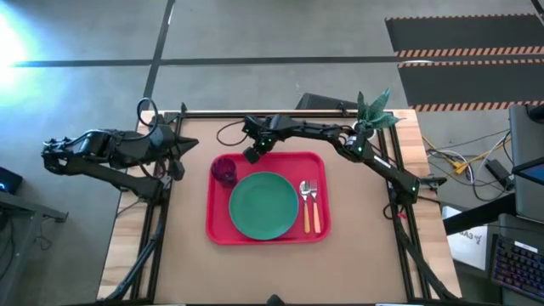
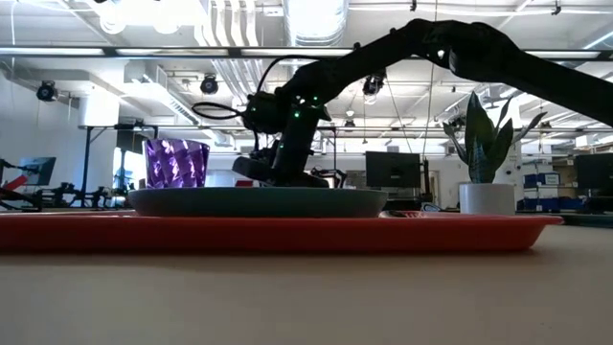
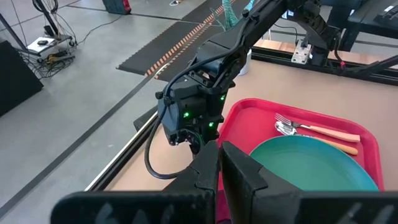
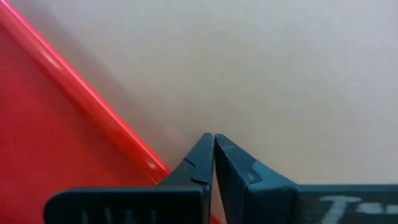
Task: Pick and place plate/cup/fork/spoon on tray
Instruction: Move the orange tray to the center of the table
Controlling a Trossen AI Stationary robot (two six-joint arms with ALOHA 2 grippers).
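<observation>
The red tray (image 1: 219, 223) lies in the middle of the table. On it rest the teal plate (image 1: 263, 206), the purple cup (image 1: 224, 170) at its far left corner, and the spoon (image 1: 305, 208) and fork (image 1: 315, 211) side by side to the right of the plate. My right gripper (image 1: 252, 155) is shut with nothing in it, slanting down by the tray's far rim (image 4: 81, 93), right of the cup. My left gripper (image 3: 219, 155) is shut, holds nothing and stays drawn back at the table's left edge.
A white pot with a green plant (image 1: 374, 115) stands at the table's far right corner, beside my right arm. Bare tabletop lies in front of the tray and on both sides of it.
</observation>
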